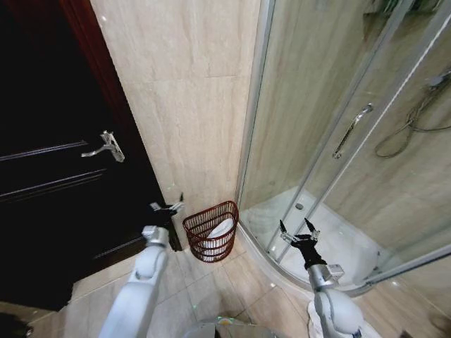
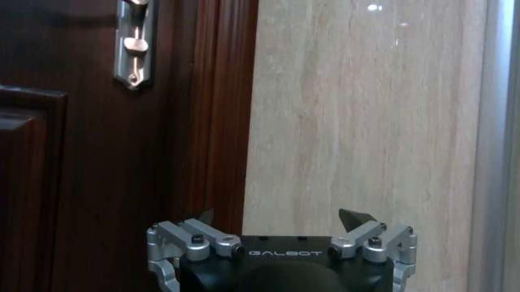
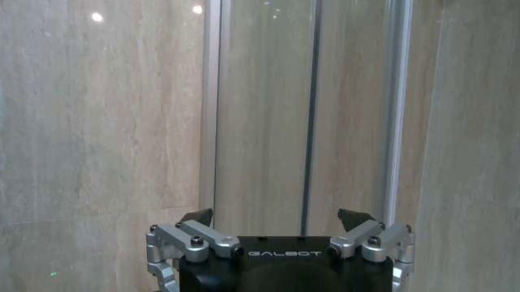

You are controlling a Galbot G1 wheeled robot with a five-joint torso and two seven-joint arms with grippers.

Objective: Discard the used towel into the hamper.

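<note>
The hamper (image 1: 211, 231) is a low reddish-brown wire basket on the floor against the tiled wall, next to the shower's curved edge. A white towel (image 1: 221, 229) lies inside it. My left gripper (image 1: 167, 207) hangs open and empty just left of the hamper, near the dark door; in the left wrist view the same left gripper (image 2: 282, 219) faces the door frame and wall. My right gripper (image 1: 297, 229) is open and empty to the hamper's right, in front of the shower glass; the right wrist view has the right gripper (image 3: 276, 218) pointing at that glass.
A dark wooden door (image 1: 49, 176) with a silver handle (image 1: 106, 146) fills the left. The glass shower enclosure (image 1: 352, 141) with its raised white base (image 1: 338, 246) takes the right. Beige floor tiles lie between my arms.
</note>
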